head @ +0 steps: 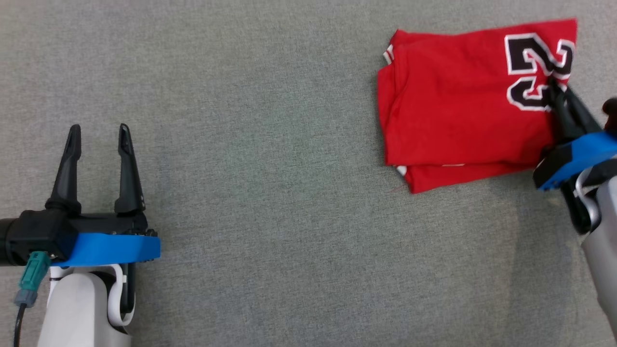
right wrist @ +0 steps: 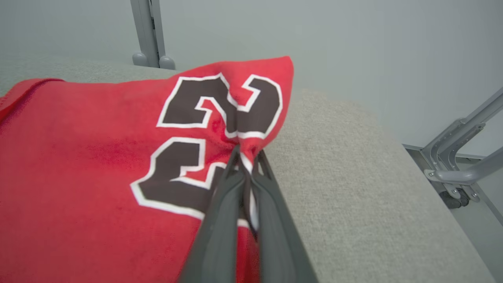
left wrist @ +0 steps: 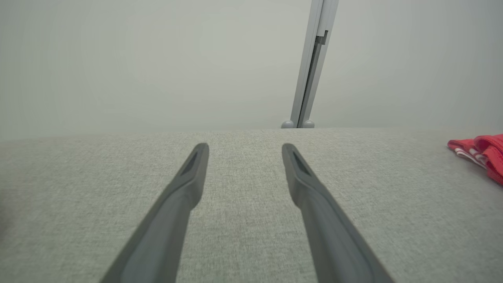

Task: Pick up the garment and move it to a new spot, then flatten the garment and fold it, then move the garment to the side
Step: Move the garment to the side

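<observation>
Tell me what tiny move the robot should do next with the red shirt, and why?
Probably slide the folded red fabric jersey sideways: the right gripper is shut, pinching its numbered edge, and it already lies folded on the grey cloth surface.

This looks like a lab or test room, bare and functional. The wide tabletop [head: 270,144] is covered in plain grey fabric. In the wrist views a blank pale wall [left wrist: 157,59] stands behind it, with a grey metal post [left wrist: 312,67] against it. At the right wrist view's right edge is a tubular metal frame [right wrist: 463,175] on a castor [right wrist: 456,198].
</observation>
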